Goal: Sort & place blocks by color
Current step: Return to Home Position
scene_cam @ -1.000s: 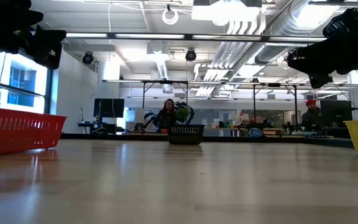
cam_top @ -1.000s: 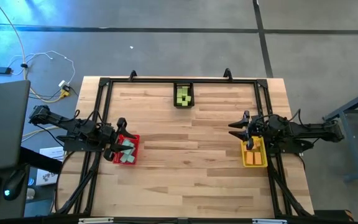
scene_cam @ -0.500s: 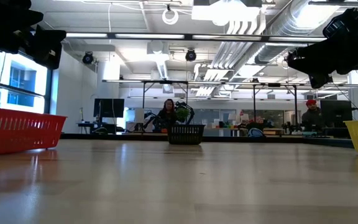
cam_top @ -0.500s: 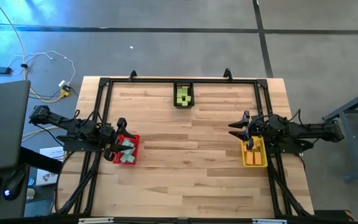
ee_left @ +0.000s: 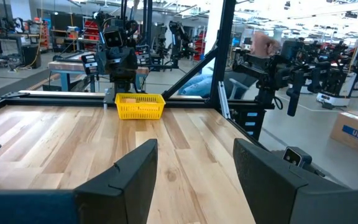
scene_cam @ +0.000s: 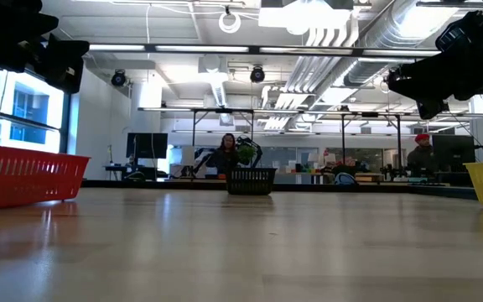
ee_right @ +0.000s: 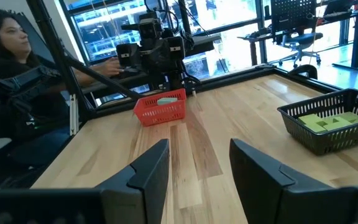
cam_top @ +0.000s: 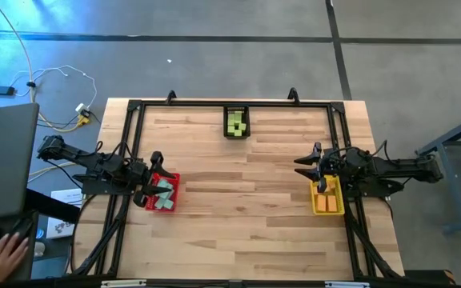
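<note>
Hanging spread with nothing between its fingers, the left pincer (ee_left: 194,180) is seen at the red bin (cam_top: 176,192), at centre left of the high view. The right pincer (ee_right: 197,177), likewise spread and empty, is held at the yellow bin (cam_top: 341,200), at centre right. Mint blocks (cam_top: 163,194) are gathered in the red bin and orange blocks (cam_top: 325,203) in the yellow one. Lime green blocks (cam_top: 236,123) are held in the black bin (cam_top: 236,110), at top centre. All three bins are carried by a pale wooden surface (cam_top: 238,200), which is bordered by a black frame (cam_top: 230,102). Around it a grey floor (cam_top: 214,56) is seen, with loose cables (cam_top: 54,80) at upper left and a person's hand (cam_top: 2,254) at lower left. In the low view a wide workshop is shown behind the surface, with ceiling ducts (scene_cam: 350,33) at the top and two seated people (scene_cam: 227,151) at mid-height.
</note>
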